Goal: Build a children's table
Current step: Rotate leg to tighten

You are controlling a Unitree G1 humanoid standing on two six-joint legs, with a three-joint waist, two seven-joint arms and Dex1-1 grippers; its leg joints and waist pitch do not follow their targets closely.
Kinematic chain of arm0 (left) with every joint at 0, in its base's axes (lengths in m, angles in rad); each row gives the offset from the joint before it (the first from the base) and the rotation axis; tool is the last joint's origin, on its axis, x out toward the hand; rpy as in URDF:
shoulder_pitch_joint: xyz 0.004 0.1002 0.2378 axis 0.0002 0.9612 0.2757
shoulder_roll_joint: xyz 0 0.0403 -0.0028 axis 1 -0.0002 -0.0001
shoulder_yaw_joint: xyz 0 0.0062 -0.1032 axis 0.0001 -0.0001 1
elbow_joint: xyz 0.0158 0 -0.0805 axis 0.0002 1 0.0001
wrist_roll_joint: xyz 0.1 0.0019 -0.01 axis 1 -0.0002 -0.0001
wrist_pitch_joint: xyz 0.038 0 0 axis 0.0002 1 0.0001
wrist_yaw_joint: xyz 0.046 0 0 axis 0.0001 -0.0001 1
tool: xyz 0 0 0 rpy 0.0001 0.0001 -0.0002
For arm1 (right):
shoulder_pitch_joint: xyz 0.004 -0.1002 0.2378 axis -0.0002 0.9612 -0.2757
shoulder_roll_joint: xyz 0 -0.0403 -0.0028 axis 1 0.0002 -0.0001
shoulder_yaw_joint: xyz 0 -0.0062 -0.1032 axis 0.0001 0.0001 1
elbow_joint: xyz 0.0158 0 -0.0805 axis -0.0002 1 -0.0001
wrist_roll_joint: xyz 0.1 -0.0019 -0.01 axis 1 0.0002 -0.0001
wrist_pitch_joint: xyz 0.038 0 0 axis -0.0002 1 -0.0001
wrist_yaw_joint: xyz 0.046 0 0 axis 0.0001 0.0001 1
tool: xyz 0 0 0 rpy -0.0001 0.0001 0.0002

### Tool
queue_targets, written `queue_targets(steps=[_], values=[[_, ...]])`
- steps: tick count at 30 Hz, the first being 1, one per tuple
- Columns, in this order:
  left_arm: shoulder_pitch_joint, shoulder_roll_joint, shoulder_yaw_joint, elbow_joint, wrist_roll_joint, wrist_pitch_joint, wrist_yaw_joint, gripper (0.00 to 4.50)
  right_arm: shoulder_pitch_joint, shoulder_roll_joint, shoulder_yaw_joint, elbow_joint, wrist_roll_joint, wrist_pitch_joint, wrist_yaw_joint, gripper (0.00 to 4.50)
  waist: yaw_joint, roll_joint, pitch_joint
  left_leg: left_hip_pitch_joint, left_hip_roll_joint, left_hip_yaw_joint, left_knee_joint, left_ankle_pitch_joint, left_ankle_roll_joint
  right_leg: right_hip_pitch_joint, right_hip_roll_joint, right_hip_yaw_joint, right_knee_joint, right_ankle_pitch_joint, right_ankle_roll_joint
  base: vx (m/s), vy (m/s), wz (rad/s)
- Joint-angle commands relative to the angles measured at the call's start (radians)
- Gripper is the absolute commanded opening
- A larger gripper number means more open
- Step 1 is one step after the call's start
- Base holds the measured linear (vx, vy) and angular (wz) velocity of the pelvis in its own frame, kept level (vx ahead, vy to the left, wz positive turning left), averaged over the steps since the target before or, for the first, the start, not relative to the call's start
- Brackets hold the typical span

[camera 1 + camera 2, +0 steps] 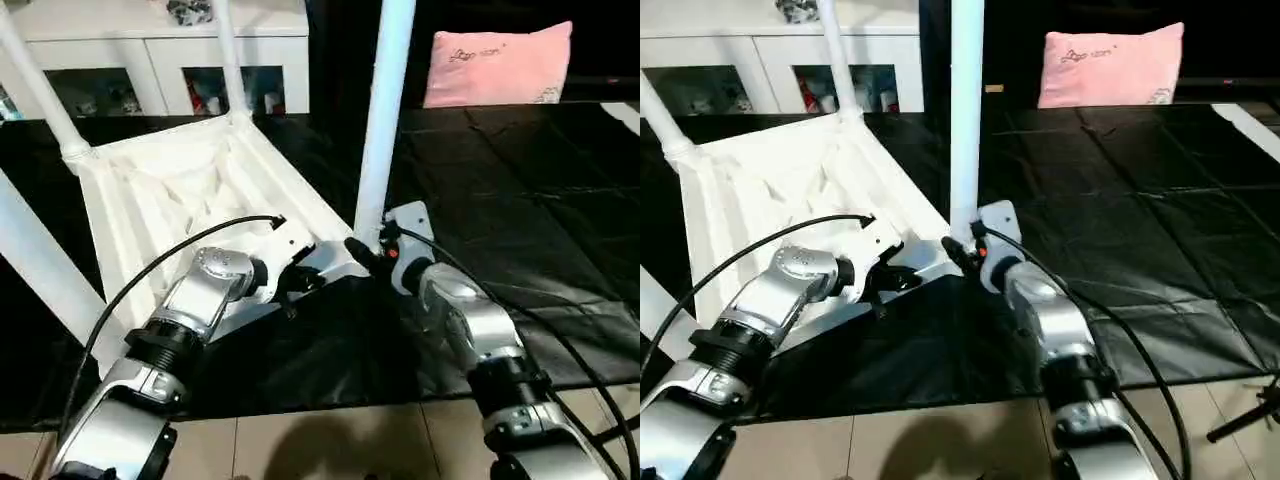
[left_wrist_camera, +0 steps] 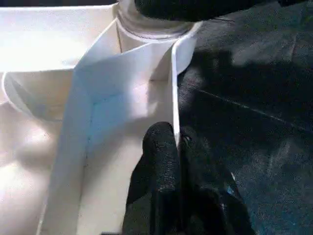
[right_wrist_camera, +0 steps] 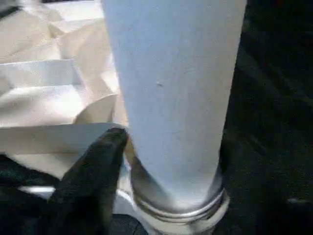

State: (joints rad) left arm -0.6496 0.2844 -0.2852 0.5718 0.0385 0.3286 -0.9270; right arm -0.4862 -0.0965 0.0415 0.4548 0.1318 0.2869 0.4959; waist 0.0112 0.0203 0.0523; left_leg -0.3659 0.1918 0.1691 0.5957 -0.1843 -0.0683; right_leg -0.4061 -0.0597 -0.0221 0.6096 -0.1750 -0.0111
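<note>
I have the tabletop [image 1: 190, 190] lying upside down on the black mat [image 1: 520, 230], ribbed underside up, tilted a little with its near corner toward me. Behind it stands a white cabinet [image 1: 160, 50], and a pink pillow [image 1: 498, 65] sits at the far right.

I count four legs standing in the corner sockets: one at the far left corner [image 1: 40, 90], one at the far corner [image 1: 228, 55], one at the left edge of my view [image 1: 40, 265], and the near leg [image 1: 383, 120], which rises straight up between my two arms.

My left gripper [image 2: 177, 152] is pinched on the tabletop's thin side wall just short of the near corner socket; in the wrist view one finger sits inside the wall, the other outside, pressed flat against it. That forearm reaches forward and inward from the lower left, wrist bent toward the corner.

My right gripper [image 1: 368, 250] is at the foot of the near leg, right where it enters the socket. One black finger [image 3: 93, 171] lies beside the leg's base on the tabletop side; the jaws straddle the leg, but I cannot tell whether they grip it or stand slack around it. That forearm comes up from the lower right, angled inward.
</note>
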Motion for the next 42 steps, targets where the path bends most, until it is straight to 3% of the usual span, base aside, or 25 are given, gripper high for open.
queue_targets(steps=[1,6,7,9,12,16,27,32,42], values=[[-0.013,0.006,-0.019,-0.012,0.01,-0.087,-0.044,0.0,0.039,-0.003,0.028,-0.019,0.039,0.013,0.098,3.4,0.009,0.006,-0.066,0.003,0.022,-0.006,-0.073,-0.233,0.014,0.051,-0.059,0.031,-0.077,-0.175,-0.216,0.0,0.0,0.0],[0.003,0.051,-0.042,0.02,0.013,-0.177,-0.146,0.0,0.084,-0.104,0.049,-0.12,0.069,-0.032,0.264,3.89,0.026,0.007,-0.065,0.007,0.025,-0.003,-0.074,-0.229,0.025,0.052,-0.058,0.03,-0.075,-0.148,-0.232,0.0,0.0,0.0],[0.007,0.066,-0.051,0.022,0.015,-0.197,-0.175,0.0,0.091,-0.133,0.057,-0.137,0.07,-0.042,0.304,3.99,0.027,0.013,-0.063,0.008,0.025,-0.003,-0.075,-0.24,0.019,0.05,-0.059,0.03,-0.076,-0.168,-0.23,0.0,0.0,0.0],[0.015,0.093,-0.068,0.022,0.015,-0.221,-0.234,0.0,0.097,-0.188,0.071,-0.158,0.075,-0.035,0.378,4.11,0.031,0.007,-0.063,0.01,0.026,-0.005,-0.076,-0.255,0.016,0.053,-0.058,0.03,-0.078,-0.198,-0.222,0.0,0.0,0.0],[0.019,0.134,-0.097,0.031,0.017,-0.281,-0.318,0.0,0.1,-0.274,0.098,-0.178,0.068,-0.035,0.486,4.43,0.033,0.006,-0.062,0.008,0.027,-0.003,-0.076,-0.247,0.02,0.051,-0.06,0.03,-0.078,-0.195,-0.225,0.0,0.0,0.0],[0.011,0.16,-0.119,0.051,0.019,-0.333,-0.395,0.0,0.096,-0.356,0.138,-0.201,0.084,0.0,0.639,4.49,0.044,0.003,-0.062,0.007,0.03,0.0,-0.073,-0.233,0.032,0.053,-0.059,0.03,-0.075,-0.19,-0.226,0.0,0.0,0.0],[0.002,0.189,-0.176,0.036,0.029,-0.413,-0.539,0.0,0.032,-0.384,0.185,-0.16,0.105,-0.027,0.783,4.49,0.064,0.004,-0.064,0.012,0.034,0.003,-0.071,-0.22,0.026,0.047,-0.062,0.029,-0.071,-0.19,-0.24,0.0,0.0,0.0],[0.0,0.178,-0.181,0.031,0.027,-0.421,-0.568,0.0,0.015,-0.376,0.197,-0.153,0.123,-0.001,0.852,4.04,0.075,0.002,-0.066,0.011,0.035,0.003,-0.07,-0.203,0.032,0.049,-0.062,0.028,-0.065,-0.15,-0.25,0.0,0.0,0.0],[-0.003,0.18,-0.184,0.038,0.027,-0.433,-0.585,0.0,-0.002,-0.375,0.216,-0.106,0.126,0.003,0.906,3.19,0.076,-0.003,-0.066,0.009,0.033,0.003,-0.07,-0.197,0.027,0.05,-0.063,0.027,-0.068,-0.186,-0.236,0.0,0.0,0.0]])
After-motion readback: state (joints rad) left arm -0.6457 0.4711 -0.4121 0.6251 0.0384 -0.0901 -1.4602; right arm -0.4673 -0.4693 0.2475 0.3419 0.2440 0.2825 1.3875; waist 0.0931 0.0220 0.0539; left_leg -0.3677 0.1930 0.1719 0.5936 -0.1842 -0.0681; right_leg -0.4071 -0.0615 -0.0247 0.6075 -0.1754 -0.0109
